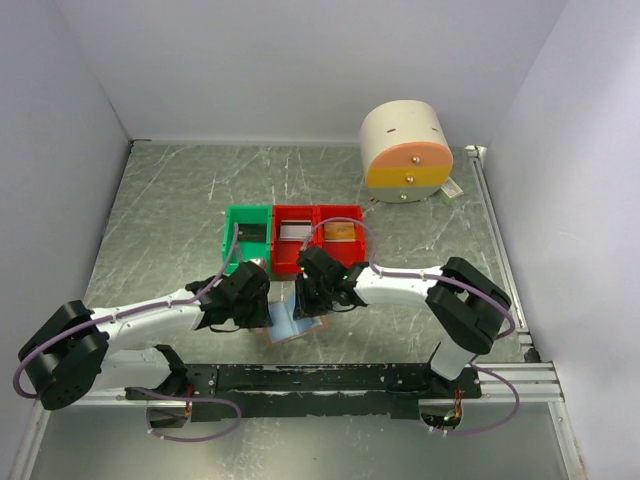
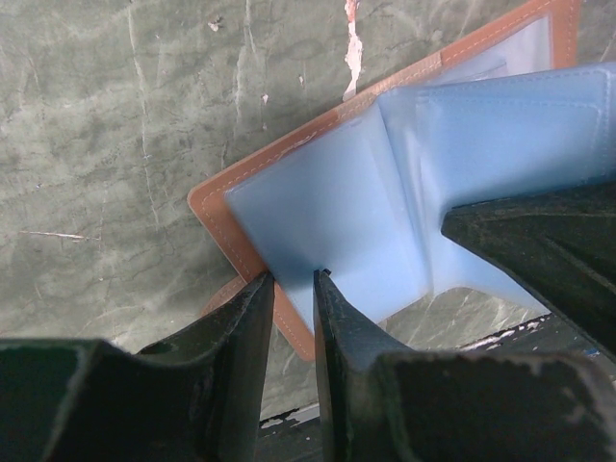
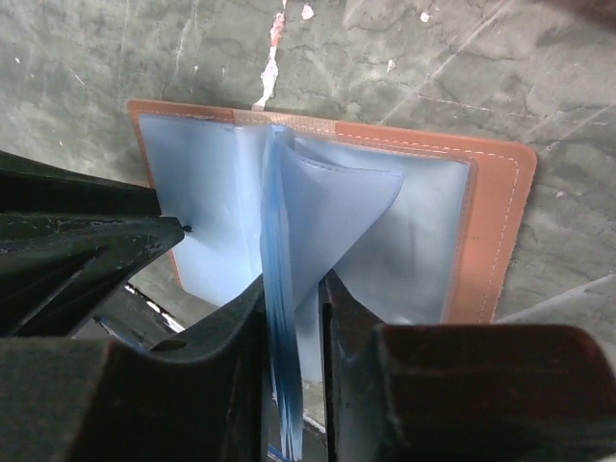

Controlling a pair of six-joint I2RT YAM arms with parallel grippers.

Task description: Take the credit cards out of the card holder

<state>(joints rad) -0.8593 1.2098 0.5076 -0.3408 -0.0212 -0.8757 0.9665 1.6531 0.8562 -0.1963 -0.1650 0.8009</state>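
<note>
The top camera hung high behind my bases, looking down across the whole table (image 1: 170, 220). My wrist cameras stared along my left claw (image 2: 294, 276) and right claw (image 3: 293, 284), very close to the card holder (image 3: 433, 192), from opposite sides; all three views shared it.

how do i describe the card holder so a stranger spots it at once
Find the row of bins mid-table: one green bin, two red bins. Just nearer the arm bases lies the open card holder, with the left end effector resting on it and the right end effector loosely around its sleeves. It alone is tan leather with pale blue sleeves, about as big as one bin.
</note>
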